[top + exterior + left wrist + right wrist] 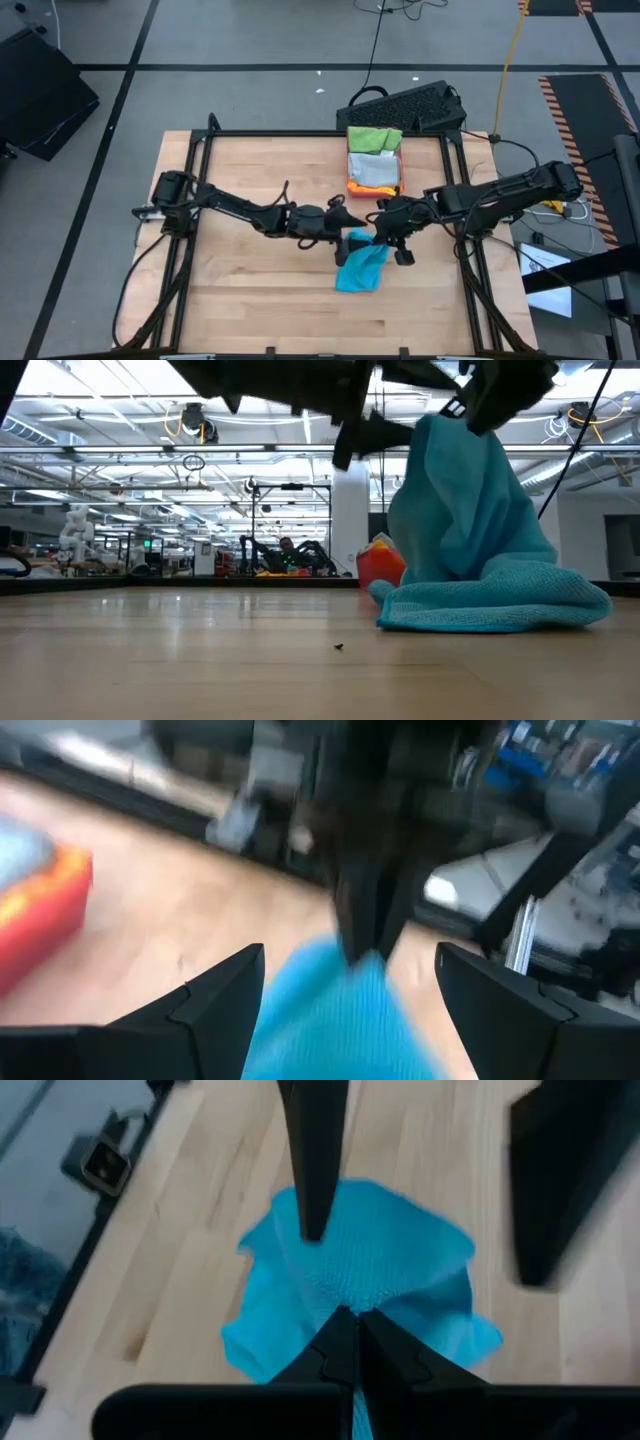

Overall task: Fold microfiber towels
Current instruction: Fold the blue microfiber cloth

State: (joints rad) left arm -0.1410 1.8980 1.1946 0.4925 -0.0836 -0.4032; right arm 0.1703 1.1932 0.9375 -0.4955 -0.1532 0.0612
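high view first: the right gripper (392,236) sits near mid-table with its fingers pinched together on a raised corner of the blue towel (361,268), and the rest of the cloth trails down from those fingertips into a crumpled heap on the table (250,290). right wrist view confirms it, both fingers clamped on a peak of blue fabric, with the cloth spreading out below them. the left gripper (345,240) is right alongside, its fingers (215,995) spread wide apart with blue cloth lying between them and nothing gripped; the right arm's closed fingertips show just ahead of that gap. low view has the towel hanging like a tent from the pinch, bottom edge bunched on the wood. beyond both sets of fingers, the red tray (374,188) holds a stack, bright green towel (374,138) and a pale one (375,172) showing, looking folded already. so by my read this blue one isn't folded at all yet: it needs spreading flat, then folding, then stacking.
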